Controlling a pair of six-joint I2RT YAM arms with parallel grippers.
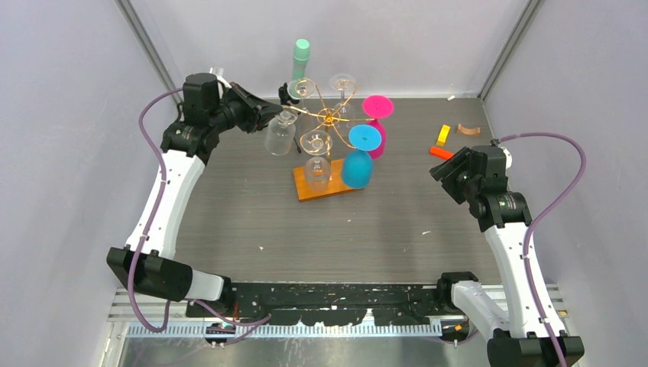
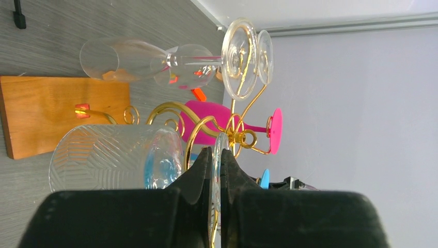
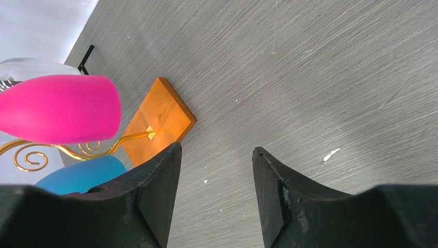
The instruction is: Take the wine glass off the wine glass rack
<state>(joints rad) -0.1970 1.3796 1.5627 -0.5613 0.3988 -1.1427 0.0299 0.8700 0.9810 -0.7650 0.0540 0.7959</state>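
Currently: Clear Wine Glass, Held at the Foot, Left Side of Rack

Item: wine glass (image 1: pixel 280 138), clear, bowl cut with a ribbed, leaf-like pattern, thin stem, flat round foot.

Location: hanging bowl-down at the left outer arm of the wine glass rack (image 1: pixel 328 117), a gold wire stand with curled arms on an orange-brown wooden base (image 1: pixel 325 186).

Left gripper (image 2: pixel 216 168): jaws nearly together, pinching the edge of the foot between them. Gold wire runs just beside the fingers (image 2: pixel 198 175). Whether the foot rests on the wire cannot be told.

Right gripper (image 3: pixel 217 181): jaws wide, holding nothing, over bare table (image 1: pixel 252 222), well apart from the rack.

Clearance: open tabletop to the left and near side of the glass. A second clear glass (image 1: pixel 316 171) hangs near on its right, with the blue glass (image 1: pixel 357 167) and pink glass (image 1: pixel 377 115) beyond.

Orientation: long axis close to upright, mouth toward the table, foot uppermost.
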